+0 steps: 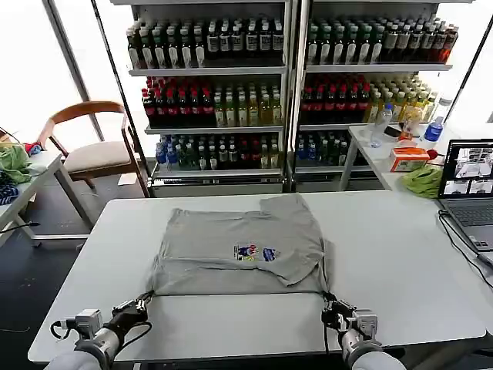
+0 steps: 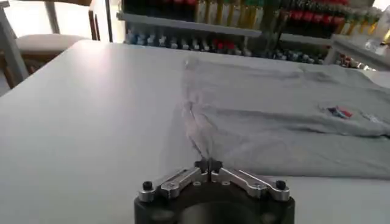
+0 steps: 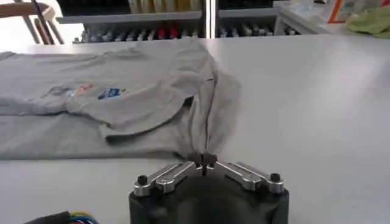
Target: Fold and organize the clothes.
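To fold well, I should lift both near corners together and carry them evenly over the chest print, so the hem stays straight. My left jaws (image 2: 209,164) are closed on the near left corner of the grey T-shirt (image 1: 240,243); my right jaws (image 3: 205,161) are closed on its near right corner. The shirt lies on the white worktop (image 1: 400,262), stretching away just beyond both jaws.
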`<act>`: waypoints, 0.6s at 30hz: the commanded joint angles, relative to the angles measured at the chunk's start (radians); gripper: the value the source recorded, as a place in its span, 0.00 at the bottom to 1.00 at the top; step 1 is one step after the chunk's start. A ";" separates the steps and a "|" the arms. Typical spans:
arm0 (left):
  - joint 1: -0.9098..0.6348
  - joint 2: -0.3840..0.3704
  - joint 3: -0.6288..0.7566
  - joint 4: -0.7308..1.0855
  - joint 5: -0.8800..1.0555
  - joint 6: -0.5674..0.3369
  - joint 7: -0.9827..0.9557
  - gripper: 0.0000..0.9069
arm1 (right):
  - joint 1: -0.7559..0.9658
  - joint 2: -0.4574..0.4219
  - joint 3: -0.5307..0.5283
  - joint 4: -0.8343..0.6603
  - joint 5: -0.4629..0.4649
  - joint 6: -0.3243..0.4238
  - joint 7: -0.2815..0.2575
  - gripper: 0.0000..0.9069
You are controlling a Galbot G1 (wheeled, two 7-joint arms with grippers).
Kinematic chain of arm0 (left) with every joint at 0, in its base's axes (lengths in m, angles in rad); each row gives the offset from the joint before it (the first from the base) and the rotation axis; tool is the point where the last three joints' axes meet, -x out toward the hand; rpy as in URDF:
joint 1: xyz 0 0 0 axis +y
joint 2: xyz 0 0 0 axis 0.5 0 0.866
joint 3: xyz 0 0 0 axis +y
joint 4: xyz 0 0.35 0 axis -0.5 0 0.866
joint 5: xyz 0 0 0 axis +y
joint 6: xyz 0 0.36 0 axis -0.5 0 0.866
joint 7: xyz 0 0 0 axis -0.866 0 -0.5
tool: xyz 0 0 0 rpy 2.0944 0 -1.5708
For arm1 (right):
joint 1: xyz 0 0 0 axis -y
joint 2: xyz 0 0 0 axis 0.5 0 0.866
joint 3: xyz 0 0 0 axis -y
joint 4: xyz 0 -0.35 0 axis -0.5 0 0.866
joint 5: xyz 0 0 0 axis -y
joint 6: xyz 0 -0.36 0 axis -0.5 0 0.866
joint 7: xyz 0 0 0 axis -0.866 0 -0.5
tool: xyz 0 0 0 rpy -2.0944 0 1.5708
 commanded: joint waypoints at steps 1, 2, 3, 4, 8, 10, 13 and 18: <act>0.075 -0.011 -0.035 -0.069 -0.003 0.008 0.002 0.01 | 0.005 -0.018 -0.007 0.011 0.001 0.003 -0.004 0.00; 0.089 -0.012 -0.040 -0.081 -0.003 0.008 0.002 0.01 | 0.005 -0.020 -0.007 0.012 0.002 0.003 -0.005 0.00; 0.112 -0.019 -0.047 -0.091 -0.003 0.009 0.001 0.01 | 0.001 -0.031 -0.008 0.020 0.004 0.003 -0.011 0.00; 0.124 -0.022 -0.058 -0.102 -0.003 0.009 0.002 0.01 | -0.005 -0.037 -0.005 0.026 0.006 0.002 -0.015 0.00; 0.164 -0.026 -0.093 -0.113 -0.001 0.009 0.002 0.01 | -0.029 -0.062 0.003 0.042 0.006 0.002 -0.033 0.00; 0.181 -0.024 -0.111 -0.119 -0.002 0.010 0.003 0.01 | -0.045 -0.078 0.008 0.056 0.008 0.002 -0.036 0.00; 0.209 -0.024 -0.131 -0.139 -0.003 0.015 0.004 0.01 | -0.071 -0.102 0.026 0.083 0.021 0.002 -0.038 0.00; 0.236 -0.027 -0.165 -0.154 -0.002 0.024 0.007 0.01 | -0.130 -0.130 0.065 0.133 0.044 0.002 -0.042 0.00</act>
